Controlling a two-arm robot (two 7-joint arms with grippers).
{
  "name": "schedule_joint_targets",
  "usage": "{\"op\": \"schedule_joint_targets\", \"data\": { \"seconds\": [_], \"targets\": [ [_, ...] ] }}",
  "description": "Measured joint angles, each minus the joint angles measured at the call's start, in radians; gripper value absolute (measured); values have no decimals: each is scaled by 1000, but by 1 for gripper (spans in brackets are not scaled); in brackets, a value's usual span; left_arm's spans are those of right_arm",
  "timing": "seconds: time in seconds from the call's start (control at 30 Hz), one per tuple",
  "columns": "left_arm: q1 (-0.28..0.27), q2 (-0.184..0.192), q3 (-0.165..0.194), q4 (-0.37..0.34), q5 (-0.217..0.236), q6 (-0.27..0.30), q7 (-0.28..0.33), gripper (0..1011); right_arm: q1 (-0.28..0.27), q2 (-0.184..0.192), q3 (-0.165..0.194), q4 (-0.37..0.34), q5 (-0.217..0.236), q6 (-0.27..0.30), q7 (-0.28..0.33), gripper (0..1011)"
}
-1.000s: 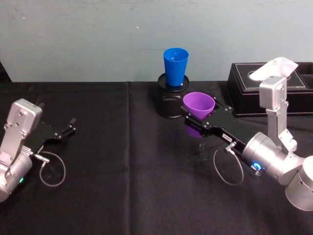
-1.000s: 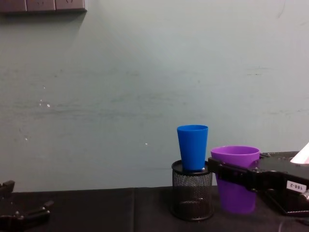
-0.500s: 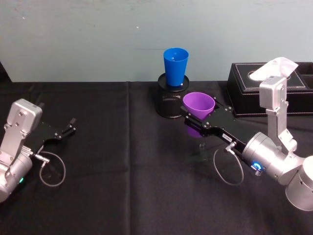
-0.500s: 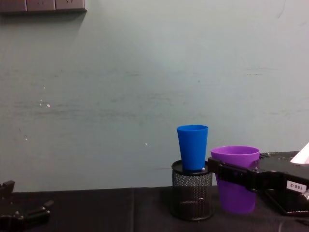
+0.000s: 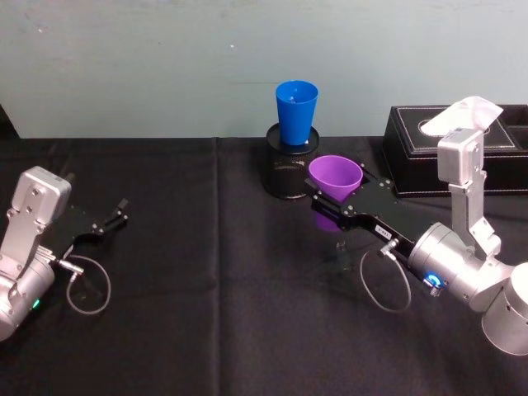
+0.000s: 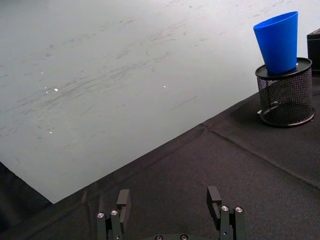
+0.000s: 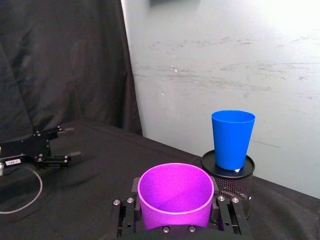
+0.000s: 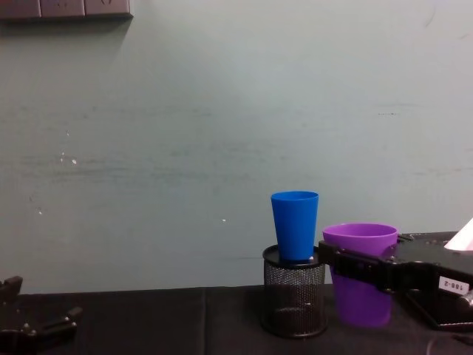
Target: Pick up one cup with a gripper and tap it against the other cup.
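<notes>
My right gripper is shut on the purple cup, holding it upright just above the black tablecloth; the same cup shows as a purple cup and a purple cup between the right gripper fingers. The blue cup stands upright on an upturned black mesh pen holder at the back, a short gap beyond and left of the purple cup. The blue cup does not touch it. My left gripper rests open at the far left, near the table.
A black tissue box stands at the back right, close behind the right arm. Black cloth covers the table up to a pale wall. A cable loop hangs by the left arm.
</notes>
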Motion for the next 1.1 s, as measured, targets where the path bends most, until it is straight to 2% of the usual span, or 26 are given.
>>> {"op": "schedule_joint_targets", "data": {
  "seconds": [1.1],
  "targets": [
    [0, 0, 0, 0, 0, 0, 0, 1000, 0, 0, 0, 0, 0, 0, 0, 743]
  ]
}}
